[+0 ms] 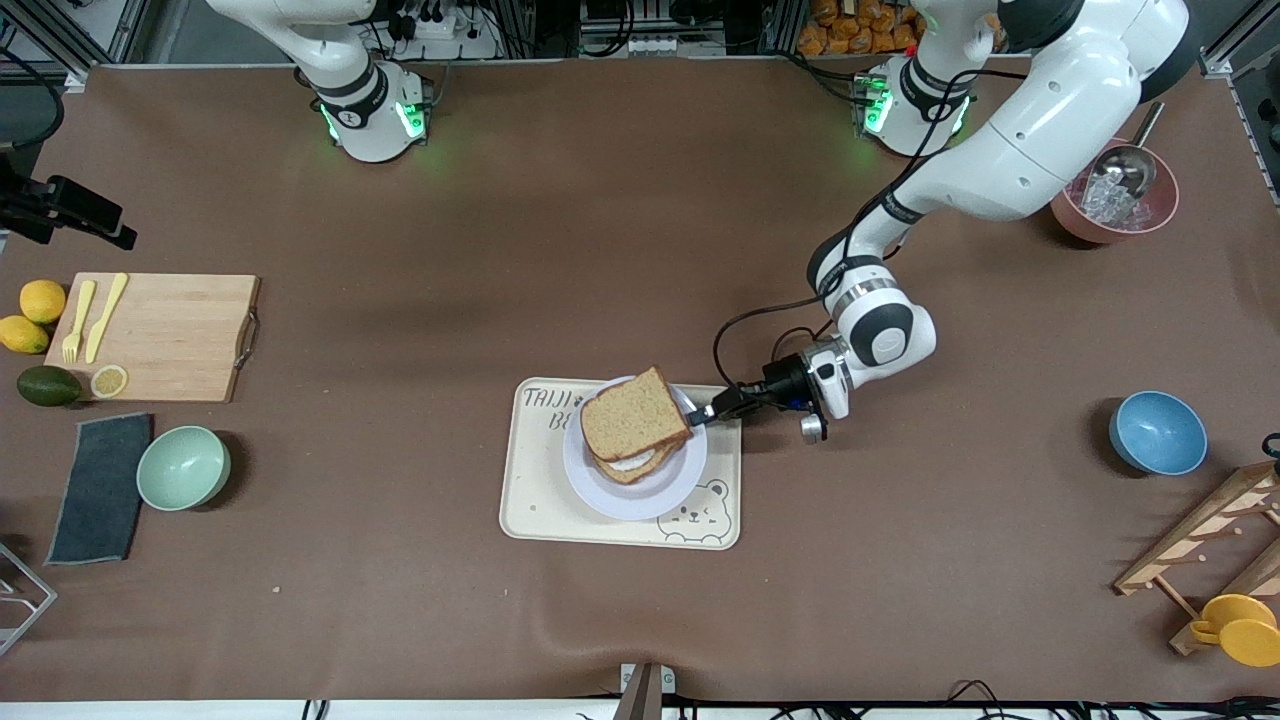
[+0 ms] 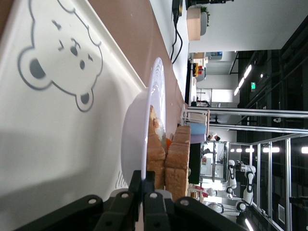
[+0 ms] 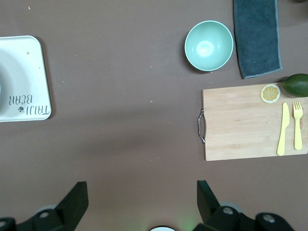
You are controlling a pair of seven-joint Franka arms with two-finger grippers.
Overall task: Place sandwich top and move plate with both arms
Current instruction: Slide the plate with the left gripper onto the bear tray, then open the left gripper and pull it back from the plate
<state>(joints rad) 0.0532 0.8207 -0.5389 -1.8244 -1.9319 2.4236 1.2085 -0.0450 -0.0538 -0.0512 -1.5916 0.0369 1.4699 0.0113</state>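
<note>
I can't see most of the lower brown bread slice (image 1: pixel 632 466); the plain brown bread top slice (image 1: pixel 634 413) covers it and whatever white filling sits between. The left gripper's black fingertips (image 1: pixel 697 415) vanish under that slice's edge. The cream rectangular bear-print tray (image 3: pixel 24 79) is cut off in the right wrist view, and its printed lettering (image 1: pixel 547 408) is partly hidden by the round pale lavender plate (image 1: pixel 620 497).

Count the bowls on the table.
3. A green bowl sits beside the grey cloth at the right arm's end. A blue bowl sits at the left arm's end. A pink bowl of ice stands partly under the left arm.
</note>
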